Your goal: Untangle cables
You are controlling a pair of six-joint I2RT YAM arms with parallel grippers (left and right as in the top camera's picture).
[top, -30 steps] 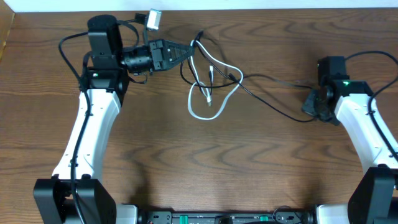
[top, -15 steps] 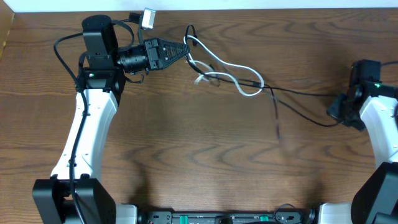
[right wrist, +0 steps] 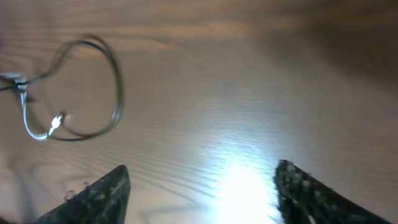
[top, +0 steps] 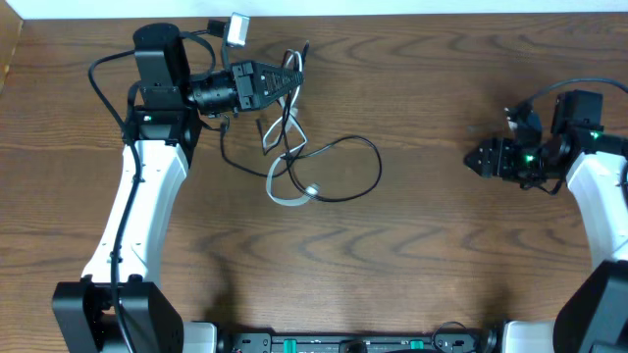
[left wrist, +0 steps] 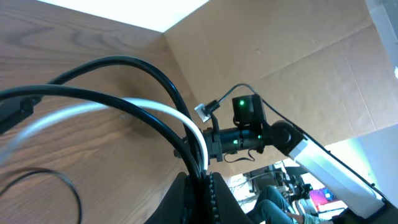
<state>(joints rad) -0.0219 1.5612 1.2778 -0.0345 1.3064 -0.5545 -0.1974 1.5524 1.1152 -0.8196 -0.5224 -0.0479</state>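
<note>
The cables, black ones [top: 363, 149] and a white one [top: 285, 196], hang from my left gripper [top: 290, 76] and spread in loose loops over the wooden table [top: 412, 265]. In the left wrist view that gripper [left wrist: 203, 198] is shut on a black cable [left wrist: 124, 62] and the white cable [left wrist: 124, 107] together. My right gripper [top: 475, 159] stands open at the right, apart from the cables, with nothing between its fingers. In the right wrist view the gripper [right wrist: 199, 193] faces bare wood, and a cable loop [right wrist: 115, 93] with a white plug [right wrist: 56, 122] lies far to the left.
A small white-faced camera is mounted on the left arm's wrist. Thick black wires [top: 108, 64] run along the left arm. The right arm [left wrist: 249, 134] shows in the distance in the left wrist view.
My right gripper has opened and let go of the black cable. The stretched cables have sprung back left into loose loops below the left gripper. The right gripper has swung left.
</note>
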